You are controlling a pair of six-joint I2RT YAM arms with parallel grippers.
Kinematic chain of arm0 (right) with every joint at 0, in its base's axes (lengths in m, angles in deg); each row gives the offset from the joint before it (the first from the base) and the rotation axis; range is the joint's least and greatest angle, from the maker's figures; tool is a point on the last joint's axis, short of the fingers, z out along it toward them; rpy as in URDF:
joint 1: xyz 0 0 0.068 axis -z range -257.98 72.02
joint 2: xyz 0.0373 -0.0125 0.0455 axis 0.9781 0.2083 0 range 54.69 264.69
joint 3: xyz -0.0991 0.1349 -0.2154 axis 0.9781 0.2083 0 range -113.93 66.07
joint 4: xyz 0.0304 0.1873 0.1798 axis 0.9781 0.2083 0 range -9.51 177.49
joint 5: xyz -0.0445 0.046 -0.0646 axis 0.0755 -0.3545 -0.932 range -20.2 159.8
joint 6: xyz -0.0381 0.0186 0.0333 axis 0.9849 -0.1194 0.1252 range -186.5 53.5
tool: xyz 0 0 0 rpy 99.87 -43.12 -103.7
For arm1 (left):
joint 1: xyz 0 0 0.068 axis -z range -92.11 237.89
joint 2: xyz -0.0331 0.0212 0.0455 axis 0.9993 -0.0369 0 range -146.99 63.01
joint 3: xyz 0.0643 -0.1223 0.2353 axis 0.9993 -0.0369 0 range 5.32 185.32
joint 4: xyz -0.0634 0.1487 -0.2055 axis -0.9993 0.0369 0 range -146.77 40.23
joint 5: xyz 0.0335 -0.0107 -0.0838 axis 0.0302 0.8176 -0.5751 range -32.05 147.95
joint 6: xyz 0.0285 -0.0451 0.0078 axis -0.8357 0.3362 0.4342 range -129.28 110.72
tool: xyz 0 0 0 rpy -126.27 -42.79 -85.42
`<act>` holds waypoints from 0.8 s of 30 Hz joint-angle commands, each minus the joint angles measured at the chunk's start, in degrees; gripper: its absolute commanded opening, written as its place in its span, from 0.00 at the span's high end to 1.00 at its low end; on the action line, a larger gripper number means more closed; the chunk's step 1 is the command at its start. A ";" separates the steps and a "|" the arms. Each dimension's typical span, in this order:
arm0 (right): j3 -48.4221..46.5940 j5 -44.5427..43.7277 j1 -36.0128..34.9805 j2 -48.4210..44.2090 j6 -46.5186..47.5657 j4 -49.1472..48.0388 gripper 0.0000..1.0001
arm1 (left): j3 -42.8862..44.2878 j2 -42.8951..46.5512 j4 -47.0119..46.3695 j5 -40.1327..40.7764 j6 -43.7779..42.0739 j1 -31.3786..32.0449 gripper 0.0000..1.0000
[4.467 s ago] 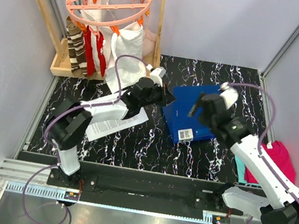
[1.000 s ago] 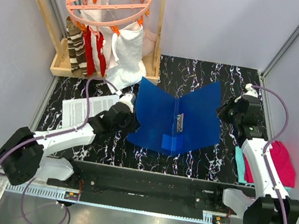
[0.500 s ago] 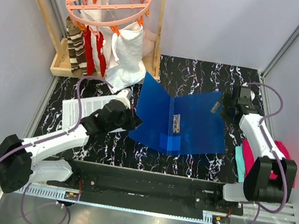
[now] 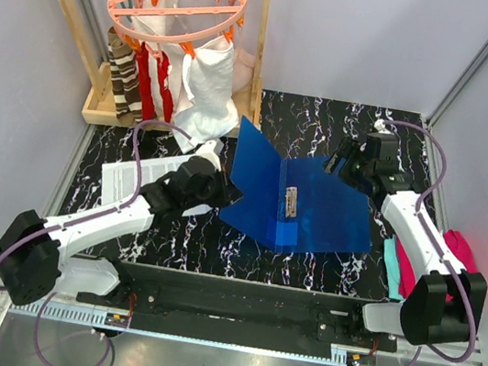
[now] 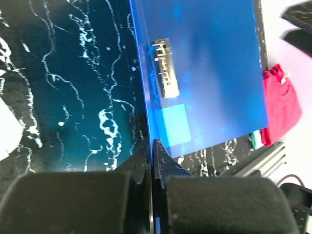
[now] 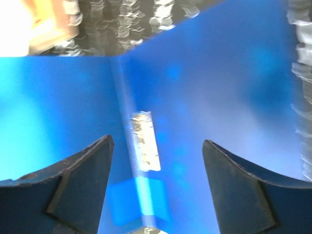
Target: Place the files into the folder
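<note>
Right gripper (image 4: 339, 167) has let go and swung inward, jaws apart over the far edge of the folder (image 4: 323, 210), open on the table (image 4: 328, 122). Left gripper (image 4: 221, 193) pinches its raised left cover. Files (image 4: 128, 179) lie left, partly under that arm.

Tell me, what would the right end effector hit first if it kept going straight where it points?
The right end effector, open, would most likely meet the inner face of the blue folder, near the metal clip at its fold; depth is unclear.
</note>
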 commanded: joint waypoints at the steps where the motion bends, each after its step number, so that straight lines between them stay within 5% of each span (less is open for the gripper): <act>1: 7.68 19.37 0.08 2.61 -6.30 -17.79 0.21 | 3.27 -0.85 -1.40 2.02 1.36 0.83 1.00; 4: 13.21 25.19 2.88 7.27 -11.14 -28.42 0.30 | 2.39 -1.91 -0.96 4.12 1.01 0.83 1.00; 5: 16.97 26.26 3.68 8.15 -12.55 -35.76 0.46 | 1.78 -2.00 -0.96 4.91 1.09 0.83 1.00; 8: 21.22 29.25 5.44 12.80 -16.95 -45.12 0.64 | -0.68 -1.83 -0.35 7.37 0.57 0.22 1.00; 11: 21.93 28.12 6.14 16.49 -17.74 -46.03 0.72 | -4.11 -0.77 1.50 11.76 0.13 -1.18 1.00; 18: 22.90 28.90 9.48 23.36 -21.87 -49.89 0.71 | -11.76 -2.78 5.62 7.39 4.87 -6.90 0.67; 19: 22.64 28.82 9.66 23.71 -21.96 -49.99 0.71 | -12.20 -3.23 5.72 6.60 4.61 -7.60 0.54; 24: 22.02 31.36 9.57 26.35 -22.05 -50.86 0.69 | -8.96 -0.61 10.37 5.80 0.31 -7.70 0.33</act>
